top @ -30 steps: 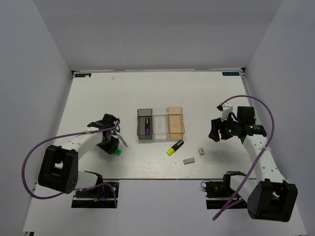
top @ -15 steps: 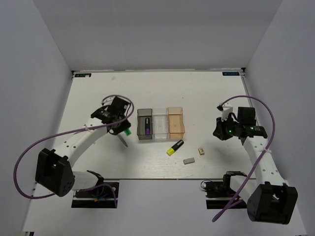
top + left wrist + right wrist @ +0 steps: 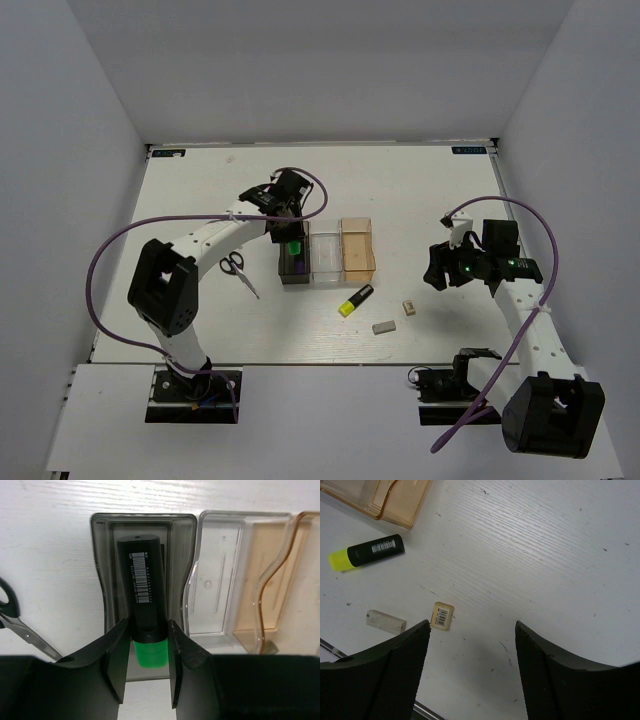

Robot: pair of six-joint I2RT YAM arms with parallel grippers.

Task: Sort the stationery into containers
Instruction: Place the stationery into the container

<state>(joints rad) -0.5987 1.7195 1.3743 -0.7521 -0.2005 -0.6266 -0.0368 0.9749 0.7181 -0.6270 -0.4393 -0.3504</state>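
One green-ended highlighter (image 3: 145, 595) (barcode facing up) is clamped in the jaws of the left gripper (image 3: 146, 652), held lengthwise over the dark grey bin (image 3: 102, 580); scissors (image 3: 237, 268) lie beside it on the white worktop (image 3: 450, 200); the right gripper (image 3: 470, 630) hovers, jaws spread and empty, near the beige eraser (image 3: 441, 615), grey eraser (image 3: 385, 621) and yellow highlighter (image 3: 366, 552).

The white table (image 3: 200, 330) in front of me has a fine wood grain, with small dark specks (image 3: 482, 491) and scratches. A small label (image 3: 472, 150) sits at its far right corner and another label (image 3: 170, 153) at the far left. Plain pale walls (image 3: 60, 150) close it in on three sides.
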